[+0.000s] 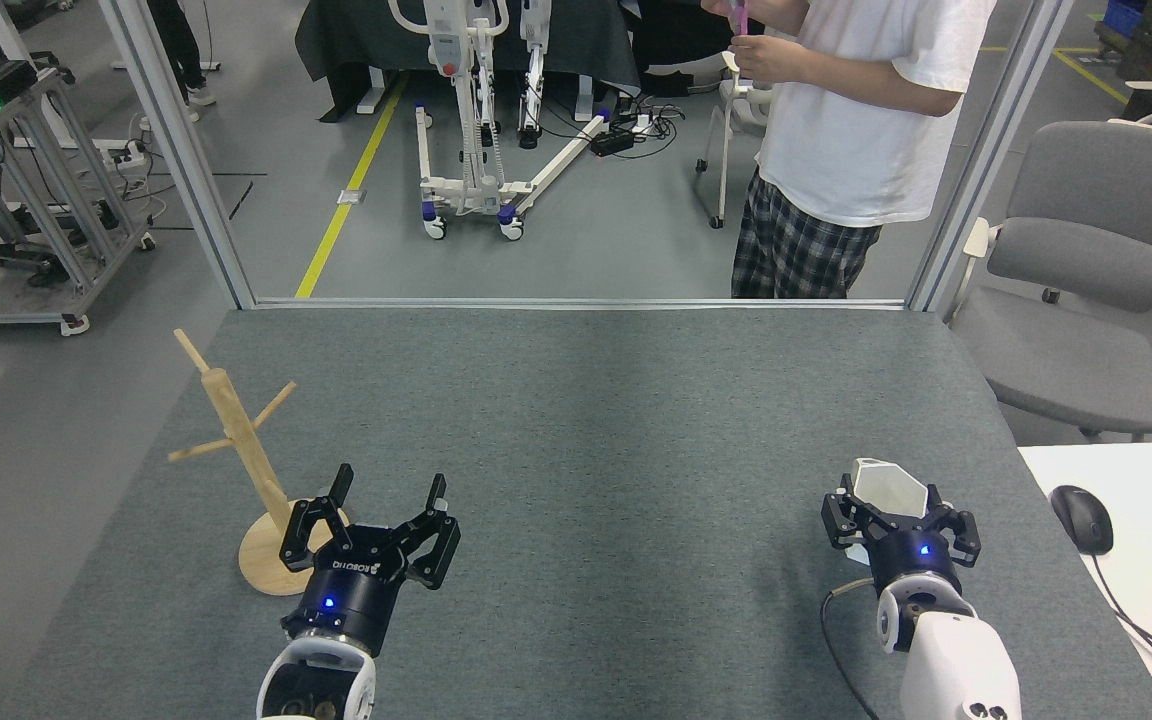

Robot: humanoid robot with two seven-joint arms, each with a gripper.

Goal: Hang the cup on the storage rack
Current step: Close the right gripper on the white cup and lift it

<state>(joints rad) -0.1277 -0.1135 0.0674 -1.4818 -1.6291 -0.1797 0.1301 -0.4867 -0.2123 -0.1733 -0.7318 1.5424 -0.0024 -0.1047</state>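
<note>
Grey felt table (576, 420) w/ two arms coming in from the near edge.

Right gripper (893, 500), near-right part of table: jaws closed in around the cup (888, 484), one finger each side of its body, so it has hold of the cup. Cup is white, faceted, hex rim tilted so the opening faces up and away from the camera. Whether the cup's base touches the felt can't be told; the gripper hides its lower part. Tab w/ hole isn't visible from here.

Left gripper (388, 490), near-left: jaws spread wide, nothing between them, fingers pointing away from the camera. Blue LED lit on its wrist, same on the right one.

Rack (242, 448): pale wood post leaning back-left on a round disc base, short pegs sticking out at angles, no cup on any peg. It stands at the left side of the table, just beside the left gripper; the gripper's left finger overlaps the base in view, contact can't be told. Rack and cup are well apart, on opposite sides of the table.

Beyond the far edge: a person (841, 130) in a white tee and plaid trousers, hands raised holding sth pink. Grey chair (1076, 280) to the right, mouse (1082, 519) on a white desk by the table's right edge.
</note>
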